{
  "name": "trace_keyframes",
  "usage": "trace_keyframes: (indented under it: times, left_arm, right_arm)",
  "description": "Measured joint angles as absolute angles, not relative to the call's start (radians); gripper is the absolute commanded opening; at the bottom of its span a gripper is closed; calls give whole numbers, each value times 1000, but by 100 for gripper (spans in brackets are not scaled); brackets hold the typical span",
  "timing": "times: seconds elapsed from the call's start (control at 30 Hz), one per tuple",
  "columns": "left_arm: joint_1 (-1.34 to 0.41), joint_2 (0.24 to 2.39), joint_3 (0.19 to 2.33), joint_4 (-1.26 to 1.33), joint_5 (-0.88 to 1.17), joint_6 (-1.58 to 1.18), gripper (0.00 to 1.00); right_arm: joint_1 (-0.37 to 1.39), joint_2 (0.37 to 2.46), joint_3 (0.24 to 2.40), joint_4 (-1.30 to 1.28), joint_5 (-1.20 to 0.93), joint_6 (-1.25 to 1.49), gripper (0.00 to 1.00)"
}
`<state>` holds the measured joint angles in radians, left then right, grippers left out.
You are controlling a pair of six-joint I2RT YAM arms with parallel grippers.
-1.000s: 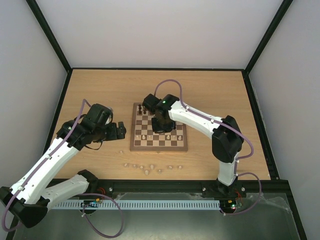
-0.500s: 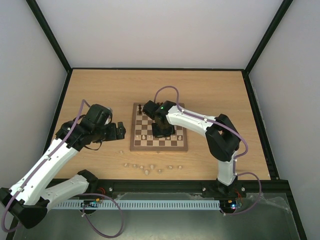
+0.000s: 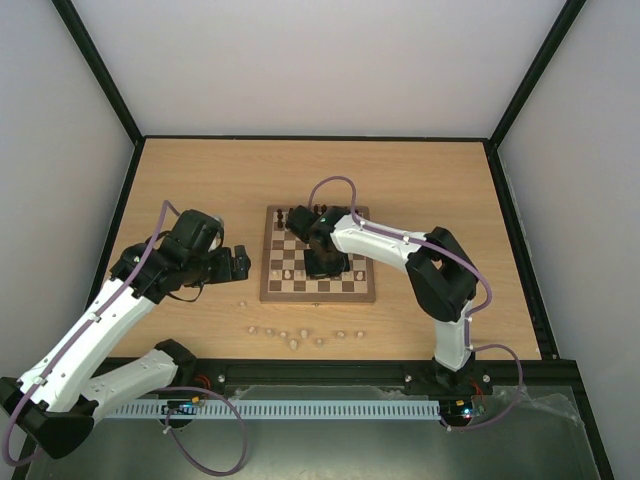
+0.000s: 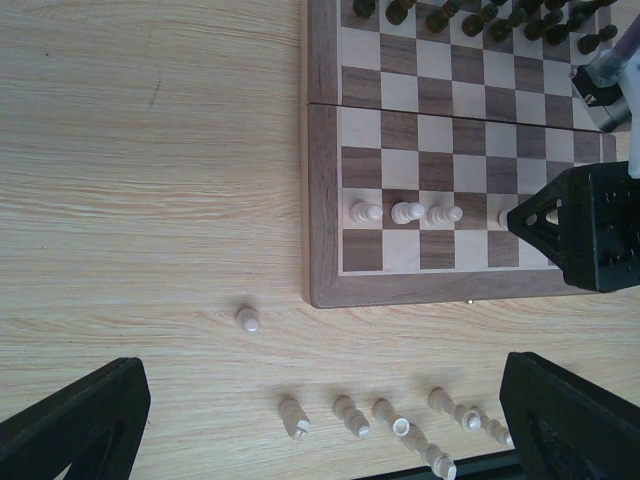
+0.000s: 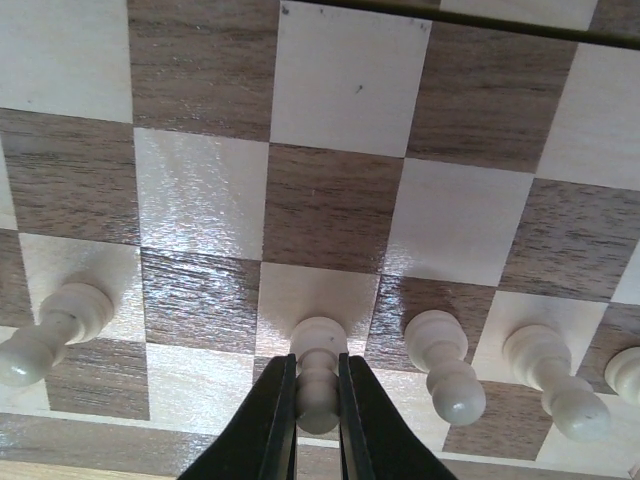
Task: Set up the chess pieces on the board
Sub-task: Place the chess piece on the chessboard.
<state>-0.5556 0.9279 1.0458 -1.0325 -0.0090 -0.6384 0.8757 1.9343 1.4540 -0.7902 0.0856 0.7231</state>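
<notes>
My right gripper [image 5: 318,390] is shut on a cream pawn [image 5: 319,345] whose base rests on a light square of the board [image 5: 330,85]. More cream pawns [image 5: 445,362] stand beside it in the same row. From above, the right gripper [image 3: 322,262] hangs over the near half of the board [image 3: 318,294]. Dark pieces [image 4: 480,15] line the far row. My left gripper [image 4: 320,425] is open above loose cream pieces [image 4: 350,415] lying on the table, with nothing between its fingers [image 4: 75,425]. It sits left of the board [image 4: 322,200].
A lone cream pawn [image 4: 247,320] stands on the table near the board's corner. Several loose cream pieces [image 3: 300,336] lie in a row between the board and the arm bases. Black frame rails [image 3: 320,372] edge the table.
The right arm has folded in closer to the board and its wrist has shifted slightly toward the near rows, pawn still gripped. The left arm has barely moved.
</notes>
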Motion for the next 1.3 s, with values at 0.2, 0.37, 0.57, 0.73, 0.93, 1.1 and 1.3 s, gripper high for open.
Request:
trace_keyframes:
  times: [0.2,0.37,0.57,0.73,0.93,1.1,1.3]
  left_arm:
    - [-556,928,1045,-1032,-9,-639,99]
    - [-556,927,1045,-1033,-9,-640,99]
    - [-556,915,1042,-1038,-10,-640,99]
    - [-556,911,1042,-1041,-13,-640,99]
    - [-556,911,1042,-1043,-19,-641,99]
    - [-556,911,1042,-1044,-20,-641,99]
    - [-556,910,1042,-1047,-20,-641,99]
  right_arm:
    - [876,1936,1443,-781,86,723,6]
    - [876,1937,1444,-781,86,723,6]
    - [876,1938,1443,-781,86,723,6]
    - [877,1940,1445,-781,86,722,6]
    - [877,1942,1448,-782,86,722,6]
    - [877,1944,1450,-782,87,722,8]
    - [877,1950,1458,-782,88,722,9]
